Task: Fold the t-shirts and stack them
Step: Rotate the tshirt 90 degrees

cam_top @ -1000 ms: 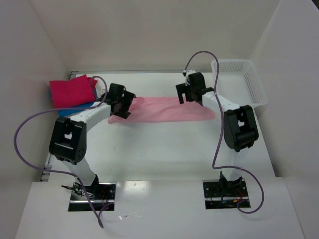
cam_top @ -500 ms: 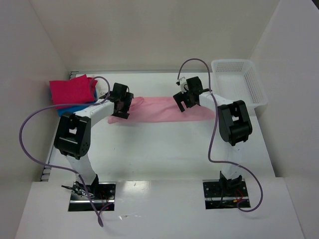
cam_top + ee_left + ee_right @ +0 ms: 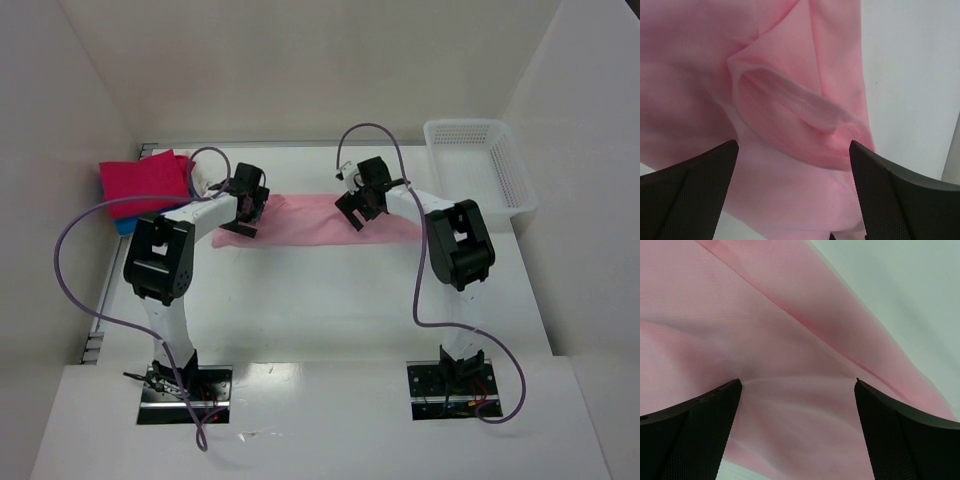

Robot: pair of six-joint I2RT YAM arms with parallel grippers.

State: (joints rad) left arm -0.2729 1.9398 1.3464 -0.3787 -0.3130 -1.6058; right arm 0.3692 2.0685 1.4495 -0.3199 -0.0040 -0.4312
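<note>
Where it shows, pink t-shirt (image 3: pixel 300 220) probably runs left-right.

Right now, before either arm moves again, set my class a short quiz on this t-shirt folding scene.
1. True or false: the light pink t-shirt lies stretched out between the folded stack and the white basket.
2. What colour is the top shirt of the folded stack? A green, B magenta, C white.
3. Short answer: in the wrist views, do the left gripper and the right gripper have their jaws open or shut?

Key: 1 true; 2 B; 3 open, both with fingers wide apart over the pink cloth.
</note>
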